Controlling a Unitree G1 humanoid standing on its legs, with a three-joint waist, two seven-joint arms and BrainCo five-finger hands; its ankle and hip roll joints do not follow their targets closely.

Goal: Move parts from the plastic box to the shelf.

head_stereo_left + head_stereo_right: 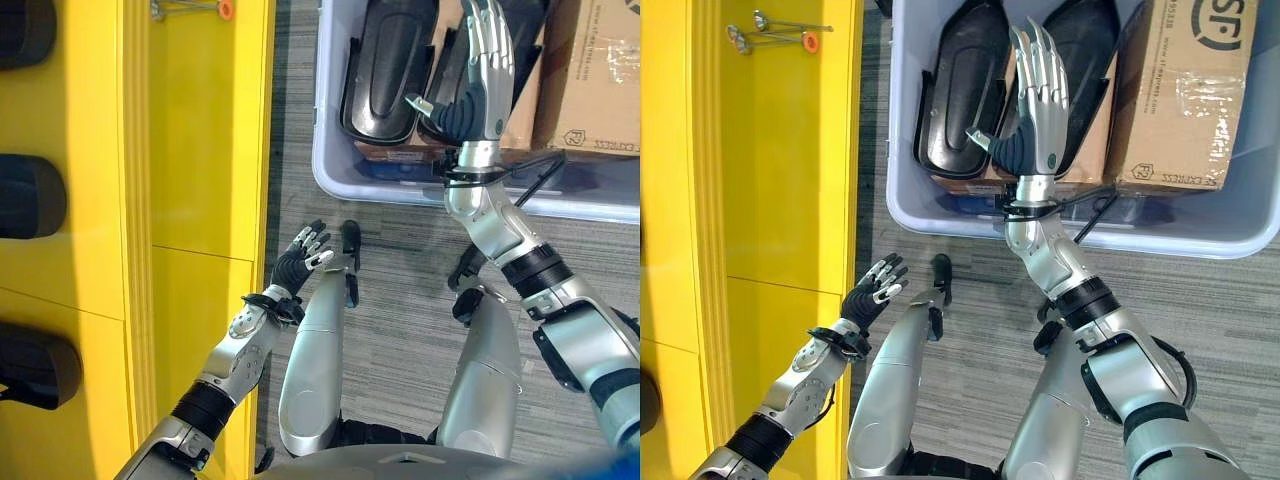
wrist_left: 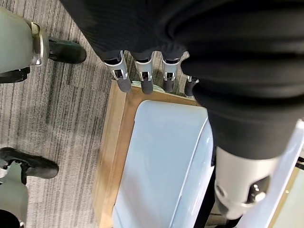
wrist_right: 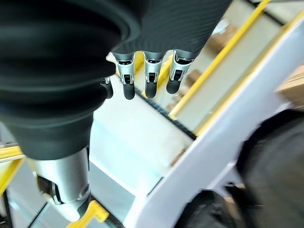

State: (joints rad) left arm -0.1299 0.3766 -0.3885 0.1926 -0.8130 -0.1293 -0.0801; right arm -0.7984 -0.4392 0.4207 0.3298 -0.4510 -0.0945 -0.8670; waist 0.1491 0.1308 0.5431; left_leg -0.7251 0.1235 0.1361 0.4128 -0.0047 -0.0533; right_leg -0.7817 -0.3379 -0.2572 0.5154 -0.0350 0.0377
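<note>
— What was nearest you?

— The left hand [image 1: 303, 252], low down beside the yellow shelf [image 1: 195, 150]. Its fingers were loosely spread, palm empty, hanging over the grey striped floor [image 1: 400, 330] and touching nothing.

— And the other one?

— The right hand [image 1: 1040, 95] was further out, reaching over the near rim of the plastic box [image 1: 940, 222]. Fingers straight and close together, thumb out to the side, and nothing in its grasp. It hovered above the black parts, over the one farther from the shelf, as far as I could see.

— So the parts were in the box?

— Yes. One black part [image 1: 962, 90] lay nearer the shelf side of the box, long and rounded, dished like a shell. A second black part [image 1: 1090, 60] lay just beside it, partly behind the hand. Whether the fingers touched either one, I could not tell.

— Anything else in there?

— A cardboard box [image 1: 1180, 95] stood at the far side from the shelf, just beside the second part, with clear tape across its top.

— And the shelf itself?

— It ran along the robot's left. Dark rounded items [image 1: 30, 195] sat along its outer edge, one behind another. Furthest off, a metal hook with an orange tip [image 1: 785, 40] stuck out from the yellow panel.
</note>
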